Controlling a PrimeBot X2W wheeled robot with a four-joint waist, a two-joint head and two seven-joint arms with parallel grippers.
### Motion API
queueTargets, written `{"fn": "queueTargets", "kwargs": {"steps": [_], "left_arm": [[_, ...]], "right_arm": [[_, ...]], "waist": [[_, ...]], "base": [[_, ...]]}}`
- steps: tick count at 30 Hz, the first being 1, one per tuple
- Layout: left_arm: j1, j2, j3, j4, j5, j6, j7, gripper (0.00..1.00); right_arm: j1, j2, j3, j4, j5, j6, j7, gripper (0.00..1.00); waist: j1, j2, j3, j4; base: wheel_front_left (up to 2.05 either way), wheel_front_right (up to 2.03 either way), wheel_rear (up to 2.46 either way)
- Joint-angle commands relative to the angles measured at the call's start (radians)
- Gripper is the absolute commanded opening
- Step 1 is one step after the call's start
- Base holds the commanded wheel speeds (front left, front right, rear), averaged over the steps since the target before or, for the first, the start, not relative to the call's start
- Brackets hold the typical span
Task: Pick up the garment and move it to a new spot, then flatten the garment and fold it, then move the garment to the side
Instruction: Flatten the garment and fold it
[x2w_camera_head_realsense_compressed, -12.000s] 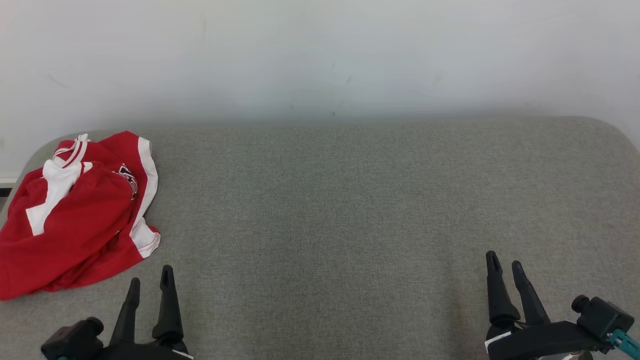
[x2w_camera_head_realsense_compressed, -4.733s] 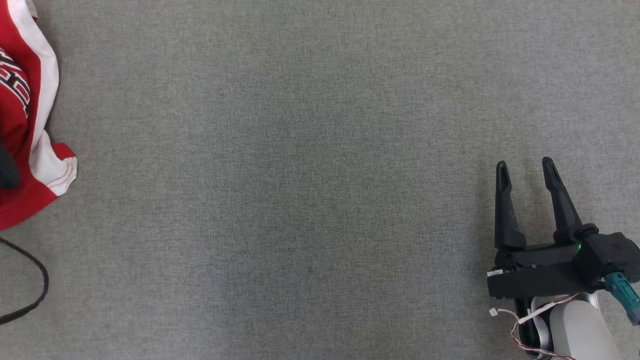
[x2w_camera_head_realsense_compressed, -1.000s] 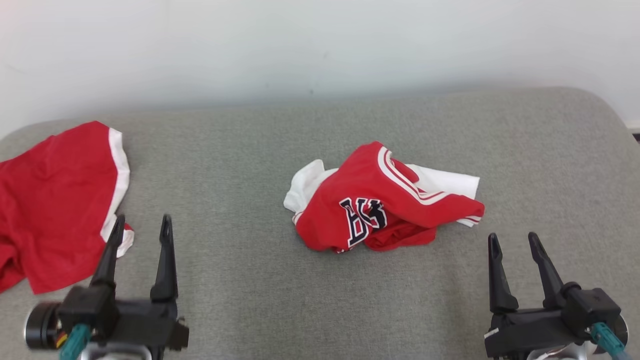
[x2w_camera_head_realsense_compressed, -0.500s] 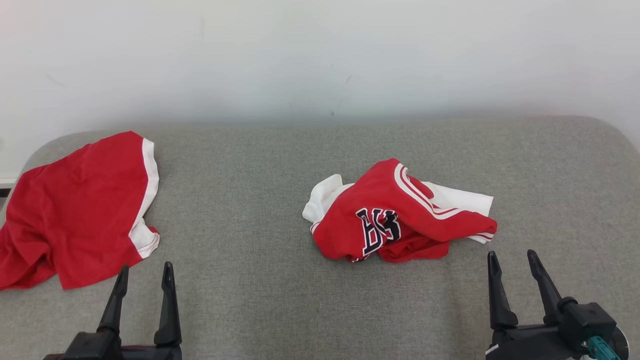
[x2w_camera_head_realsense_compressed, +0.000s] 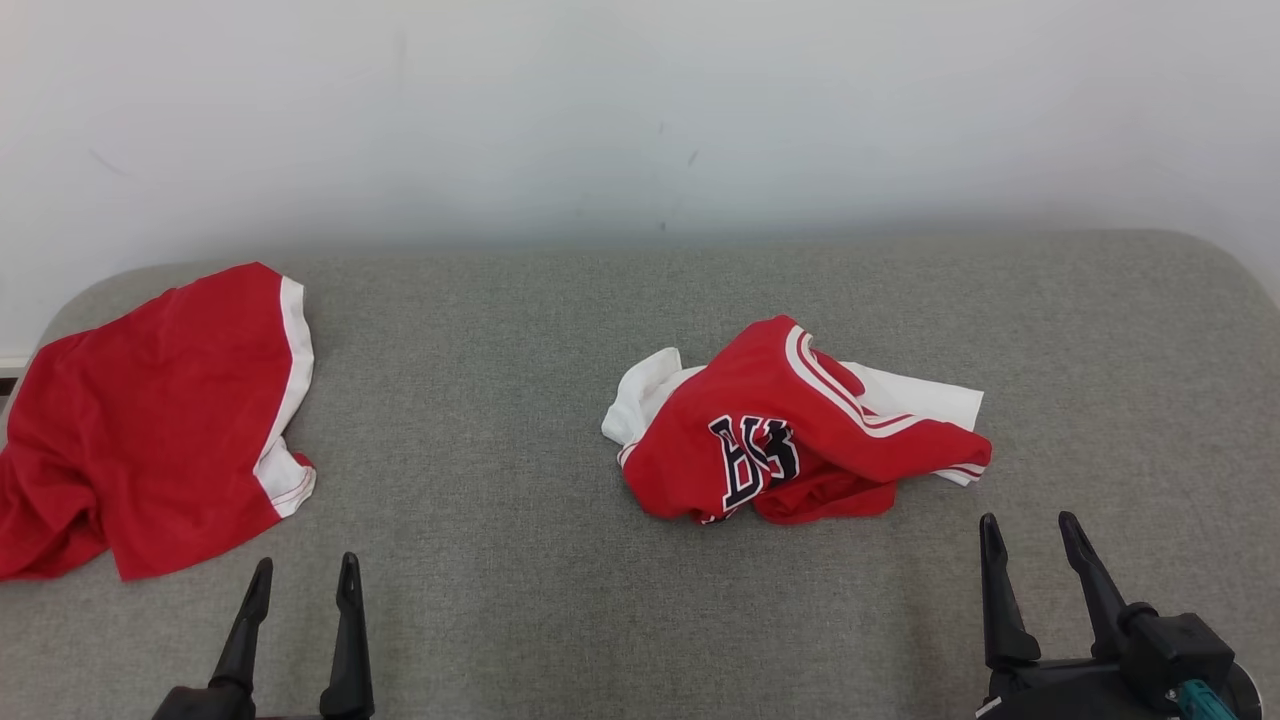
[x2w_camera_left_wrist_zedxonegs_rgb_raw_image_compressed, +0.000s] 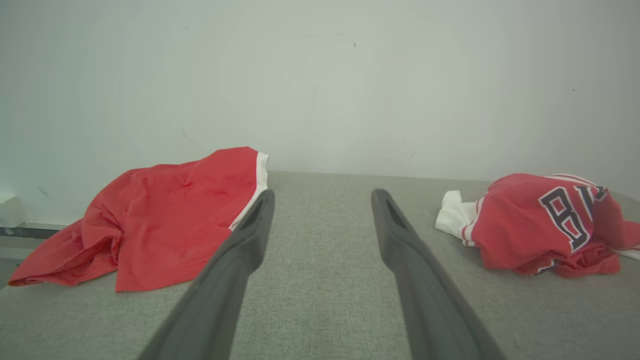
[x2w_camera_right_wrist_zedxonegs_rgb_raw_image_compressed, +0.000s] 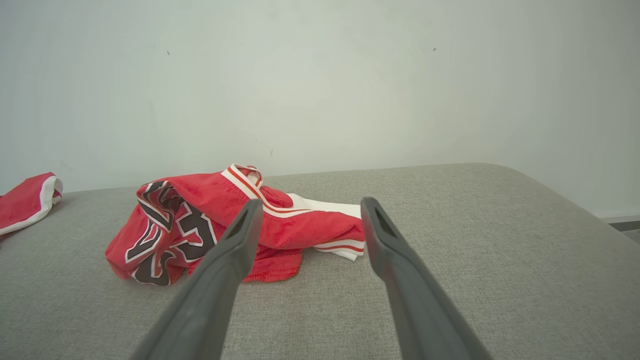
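The garment (x2w_camera_head_realsense_compressed: 790, 440) is a red jersey with white trim and dark lettering, lying crumpled in a heap in the middle of the grey padded surface (x2w_camera_head_realsense_compressed: 500, 400). It appears again in the left wrist view (x2w_camera_left_wrist_zedxonegs_rgb_raw_image_compressed: 545, 222) and the right wrist view (x2w_camera_right_wrist_zedxonegs_rgb_raw_image_compressed: 210, 225). My left gripper (x2w_camera_head_realsense_compressed: 305, 565) is open at the lower left, well apart from the heap, fingers pointing at bare surface (x2w_camera_left_wrist_zedxonegs_rgb_raw_image_compressed: 324, 195). My right gripper (x2w_camera_head_realsense_compressed: 1028, 522) is open at the lower right, a short way in front of the heap's right end (x2w_camera_right_wrist_zedxonegs_rgb_raw_image_compressed: 311, 202). Neither holds anything.
A second red piece with a white band (x2w_camera_head_realsense_compressed: 150, 420) lies spread at the surface's far left edge (x2w_camera_left_wrist_zedxonegs_rgb_raw_image_compressed: 165, 210) (x2w_camera_right_wrist_zedxonegs_rgb_raw_image_compressed: 27, 200). A pale wall (x2w_camera_head_realsense_compressed: 640, 120) rises behind the surface. The surface's corners are rounded at the right (x2w_camera_head_realsense_compressed: 1230, 260).
The jersey that lay in the left pile now sits in the middle. Over the last second the camera tilted, and both open grippers drew back toward the near edge.
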Motion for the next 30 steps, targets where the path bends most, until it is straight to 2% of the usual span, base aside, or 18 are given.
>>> {"fn": "queueTargets", "kwargs": {"steps": [1,17,24,30], "left_arm": [[0.005,-0.008,0.007,0.005,0.018,-0.010,-0.003,1.00],[-0.017,-0.030,0.038,0.019,0.048,-0.042,-0.003,1.00],[-0.039,-0.042,0.024,0.021,0.064,-0.049,-0.003,1.00],[-0.070,-0.048,0.014,0.040,0.066,-0.059,-0.003,1.00]], "right_arm": [[0.009,-0.004,-0.003,0.000,0.001,-0.003,-0.001,1.00],[-0.020,-0.001,-0.006,0.024,0.014,-0.003,-0.001,1.00],[-0.132,-0.071,0.013,0.077,0.007,-0.003,0.005,1.00],[-0.277,-0.153,0.026,0.173,0.001,-0.003,0.029,1.00]], "waist": [[0.0000,0.0000,0.002,0.001],[0.0000,0.0000,0.018,0.008],[0.0000,0.0000,0.058,0.028],[0.0000,0.0000,0.098,0.056]], "base": [[0.00,0.00,0.00],[0.00,0.00,0.00],[0.00,0.00,0.00],[0.00,0.00,0.00]]}}
